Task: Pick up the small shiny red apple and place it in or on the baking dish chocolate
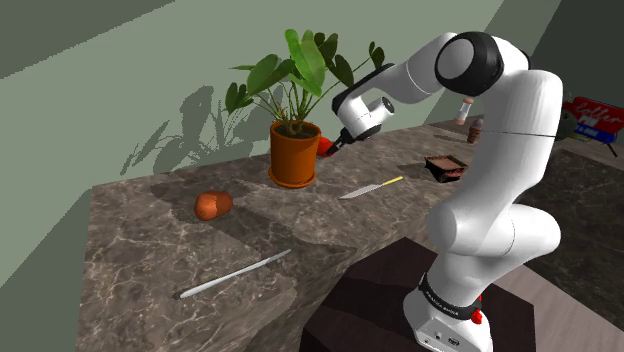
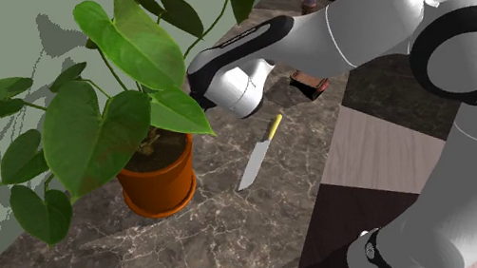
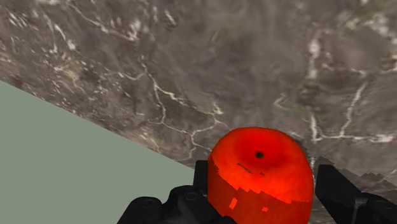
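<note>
Hand (image 3: 262,183): black, two fingers, set apart by the apple's width and lying against its two sides. It is judged to be clasping the apple, with nothing else in it.

Arm (image 1: 480,200): white, reaching from the stand to the wall behind the plant.

Counter (image 1: 150,250): dark veined stone, along a green wall.

Plant (image 1: 300,70): broad leaves in an orange pot (image 1: 294,153), just beside the hand.

Baking dish (image 1: 446,166): dark brown, well apart from the apple, towards the shoulder view's right.

Knife (image 1: 370,187): yellow handle, lying between pot and dish.

Apple (image 3: 261,162): shiny red, dimple towards the camera, between the fingers behind the pot. Whether it is off the counter cannot be told.

Risks, as a judgement: the round skin may slip from the fingers if the grip is off-centre, and swinging towards the dish may brush the leaves or pot.

Views: the wrist view gives the finger contact, the shoulder view the route to the dish, and the second exterior view the leaves close to the wrist.
</note>
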Motion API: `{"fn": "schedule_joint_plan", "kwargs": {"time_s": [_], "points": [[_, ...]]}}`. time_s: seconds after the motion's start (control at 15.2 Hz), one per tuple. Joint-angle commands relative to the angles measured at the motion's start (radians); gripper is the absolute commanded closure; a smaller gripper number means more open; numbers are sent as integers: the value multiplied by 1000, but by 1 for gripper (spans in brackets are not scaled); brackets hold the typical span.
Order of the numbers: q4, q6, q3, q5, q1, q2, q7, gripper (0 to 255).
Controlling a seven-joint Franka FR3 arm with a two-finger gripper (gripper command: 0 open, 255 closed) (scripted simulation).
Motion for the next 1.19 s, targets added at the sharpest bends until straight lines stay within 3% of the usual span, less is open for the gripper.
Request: {"fn": "schedule_joint_plan", "kwargs": {"time_s": [0.0,1.12], "points": [[-7,-17,-21,-31,14,-22,39,255],[-24,-178,-156,-317,98,-203,363,255]]}}
